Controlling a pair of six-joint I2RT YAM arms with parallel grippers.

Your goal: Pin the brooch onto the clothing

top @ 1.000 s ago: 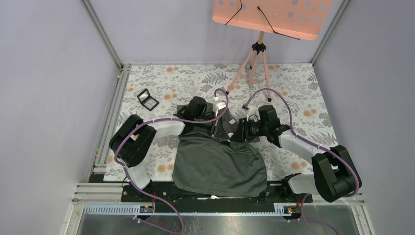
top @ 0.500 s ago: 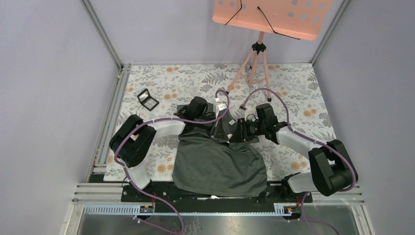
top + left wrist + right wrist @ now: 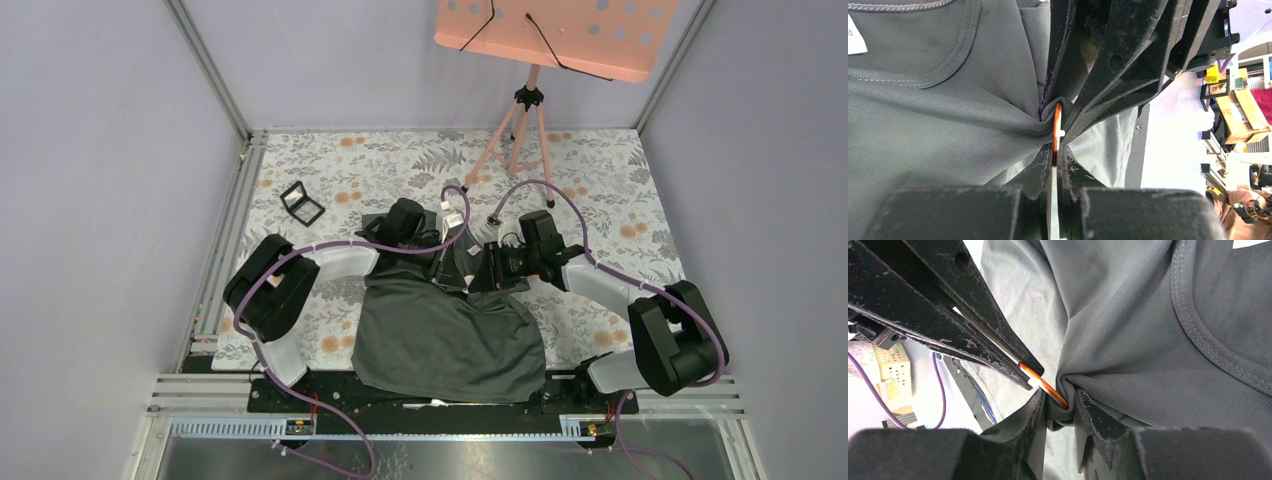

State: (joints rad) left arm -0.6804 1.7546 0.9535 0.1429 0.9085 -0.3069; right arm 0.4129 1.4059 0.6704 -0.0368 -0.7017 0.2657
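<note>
The one brooch (image 3: 1057,126) shows only edge-on as a thin orange sliver, its face and pin hidden. From above, the grippers cover it. It presses into a bunched fold near the collar of the one T-shirt (image 3: 450,335), mid-table. The left gripper (image 3: 1055,152) pinches the brooch, and the right gripper (image 3: 1060,407) pinches the fold. One black case (image 3: 302,203) lies far left.

Left gripper (image 3: 1054,150) is clamped tight and right gripper (image 3: 1058,402) is part shut, tip to tip.

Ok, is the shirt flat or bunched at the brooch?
Bunched: shirt puckers into a fold pinched in the right claw, against the brooch.
</note>
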